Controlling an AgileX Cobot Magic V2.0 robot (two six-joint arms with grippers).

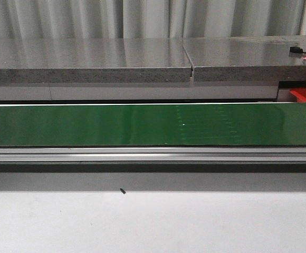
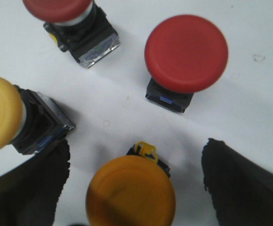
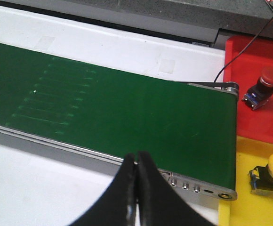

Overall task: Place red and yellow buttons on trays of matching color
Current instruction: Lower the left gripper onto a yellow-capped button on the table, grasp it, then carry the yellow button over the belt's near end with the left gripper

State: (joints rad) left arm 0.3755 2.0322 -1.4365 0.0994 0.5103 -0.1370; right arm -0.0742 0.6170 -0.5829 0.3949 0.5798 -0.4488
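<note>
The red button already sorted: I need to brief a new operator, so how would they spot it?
Find the green conveyor belt and follow it to its end, where a red tray sits. The red button lies tipped there; the neighbouring one, on the yellow tray, is yellow-capped.

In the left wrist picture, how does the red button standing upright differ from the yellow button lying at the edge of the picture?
The upright red button has a red cap; the lying yellow button has a pale yellow one. The red button's cap faces the camera and hides most of its dark body; the yellow button lies on its side, showing its silver collar and black body. The red button is fully in view; the yellow one is cut by the picture's edge. Both rest on the white surface.
</note>
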